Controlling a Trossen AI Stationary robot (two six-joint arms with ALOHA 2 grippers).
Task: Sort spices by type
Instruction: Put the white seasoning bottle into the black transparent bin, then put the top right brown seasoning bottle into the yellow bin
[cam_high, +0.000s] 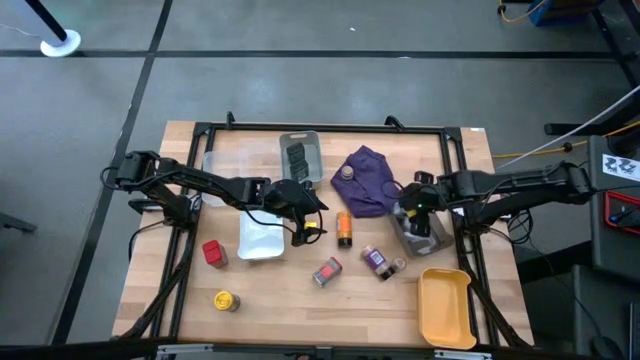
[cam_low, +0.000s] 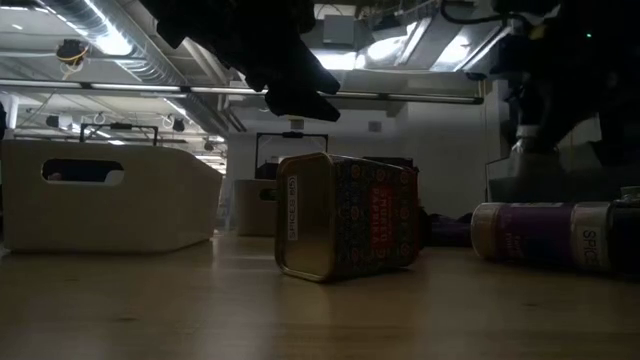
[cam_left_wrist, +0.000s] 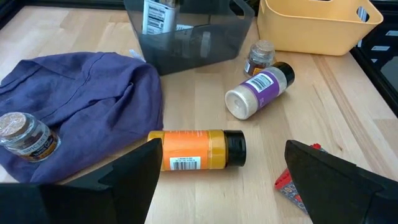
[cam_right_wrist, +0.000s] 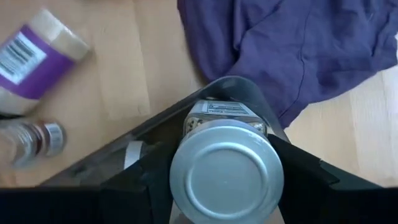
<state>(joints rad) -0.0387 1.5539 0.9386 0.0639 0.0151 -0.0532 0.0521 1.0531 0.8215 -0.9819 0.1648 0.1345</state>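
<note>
Silver-capped jar (cam_right_wrist: 226, 171) fills lower centre of right wrist view, clamped by right gripper (cam_right_wrist: 217, 180) over dark grey bin (cam_high: 420, 232). We judge placement underway; next, release. Left gripper (cam_left_wrist: 217, 180) spread empty above orange bottle (cam_left_wrist: 198, 149), mid-table.

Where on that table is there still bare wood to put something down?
Bare wood shows between the yellow jar and the yellow tray, below the patterned tin. It is crowded in the middle, around the orange bottle, purple cloth and purple-labelled jar.
</note>
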